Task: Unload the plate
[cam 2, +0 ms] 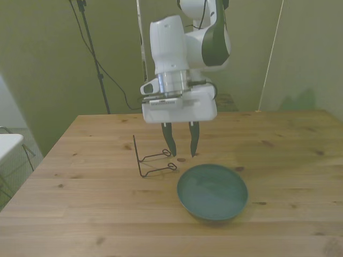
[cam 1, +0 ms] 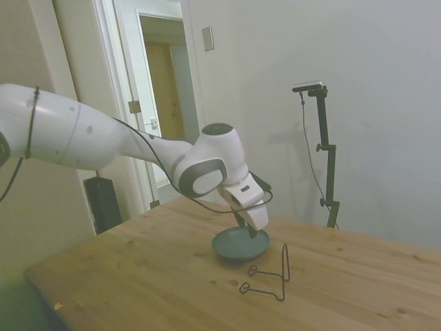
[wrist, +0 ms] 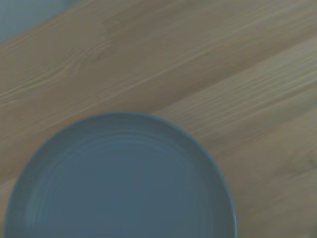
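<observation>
The teal-green plate (cam 2: 213, 191) lies flat on the wooden table (cam 2: 289, 144), right side up, with nothing in it. It also shows in the side view, plate (cam 1: 236, 245), and fills much of the wrist view, plate (wrist: 119, 183). My gripper (cam 2: 181, 153) hangs open over the plate's left rim as the front view sees it, a little above the table, with nothing between its fingers. In the side view the gripper (cam 1: 250, 233) is over the plate's near edge.
A thin black wire stand (cam 2: 153, 159) rests on the table beside the plate, toward the front view's left; in the side view the wire stand (cam 1: 270, 278) sits nearer the camera than the plate. A doorway (cam 1: 162, 89) is behind the arm.
</observation>
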